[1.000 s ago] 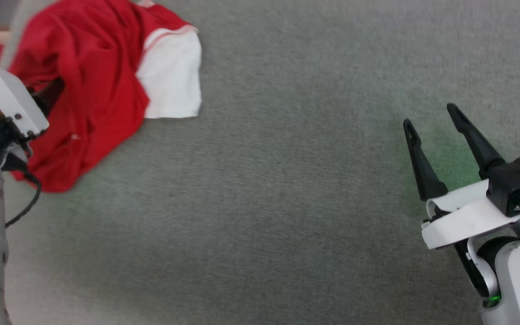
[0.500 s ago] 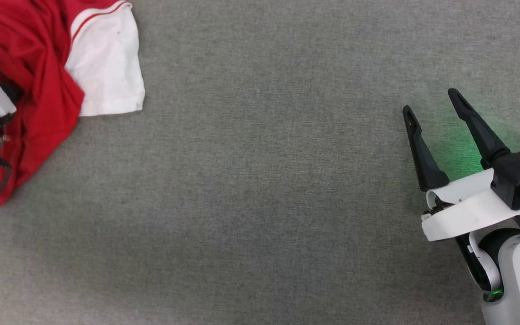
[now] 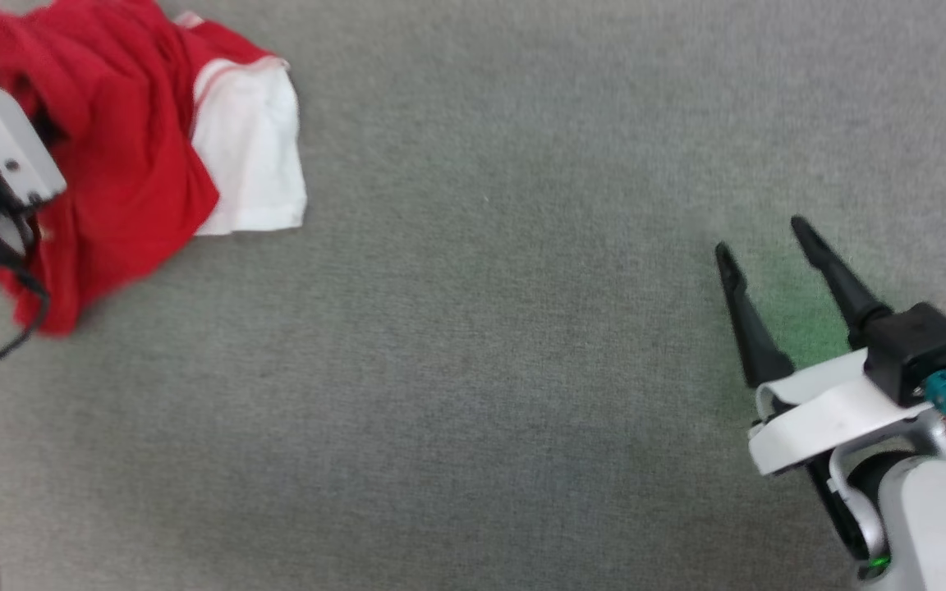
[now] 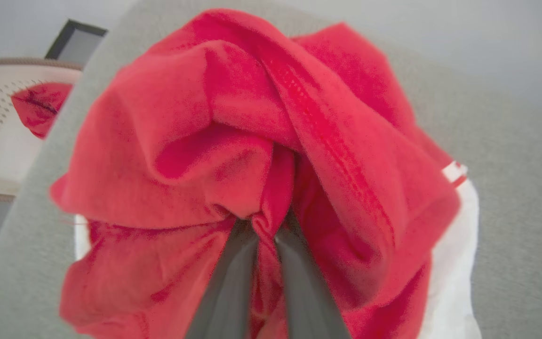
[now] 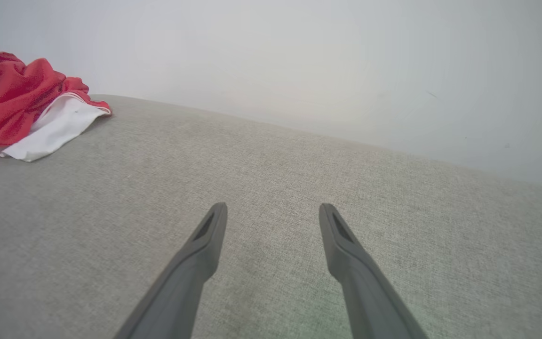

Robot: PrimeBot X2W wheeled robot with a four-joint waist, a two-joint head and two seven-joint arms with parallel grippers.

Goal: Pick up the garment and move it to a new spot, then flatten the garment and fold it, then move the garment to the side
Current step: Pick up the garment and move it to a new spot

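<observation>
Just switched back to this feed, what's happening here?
The left gripper is shut on a fold of the large red jersey shirt, which sits bunched at the left end of the grey fabric surface, with one white sleeve lying on it. The right gripper hangs open over bare surface, well apart from the shirt. Nothing is flattened or folded yet.

head – high, facing down | wrists – along fingers, close | all share garment

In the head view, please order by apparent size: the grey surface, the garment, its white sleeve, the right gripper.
Grey surface
garment
then right gripper
and last the white sleeve.
</observation>
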